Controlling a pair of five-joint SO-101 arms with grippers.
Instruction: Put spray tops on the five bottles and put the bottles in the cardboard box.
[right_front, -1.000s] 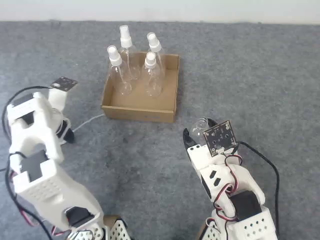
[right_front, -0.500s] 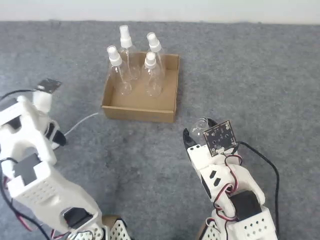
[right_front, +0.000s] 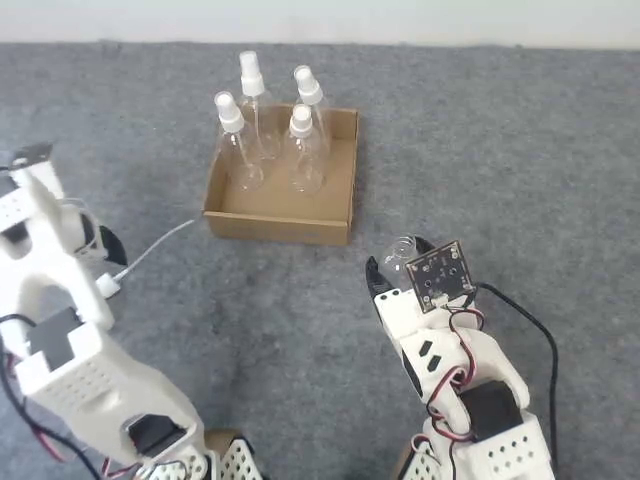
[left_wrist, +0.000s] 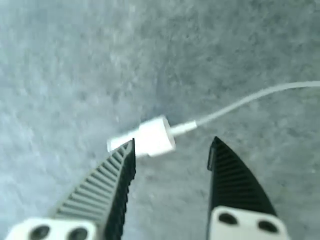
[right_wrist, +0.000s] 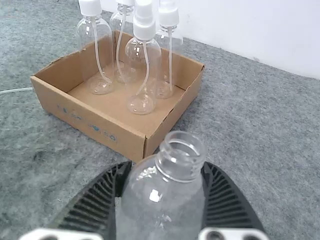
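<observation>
A white spray top (left_wrist: 150, 137) with its thin tube (left_wrist: 250, 100) lies on the grey carpet. My left gripper (left_wrist: 172, 145) hovers open over it, one finger on each side, not touching it. In the high view the spray top (right_front: 108, 285) lies left of the cardboard box (right_front: 280, 222), just by the left gripper (right_front: 103, 258). My right gripper (right_wrist: 165, 172) is shut on a clear bottle (right_wrist: 167, 185) that has no top and stands upright in front of the box (right_wrist: 100, 122). Several bottles with spray tops (right_front: 270, 140) stand in the box.
Grey carpet covers the whole table. The box takes the far middle, with open carpet to its right and between the two arms. A black cable (right_front: 535, 330) trails from the right arm.
The left arm has swung left, away from the box. The spray top and its tube have shifted left with it and now lie in plain sight. The right arm has not moved.
</observation>
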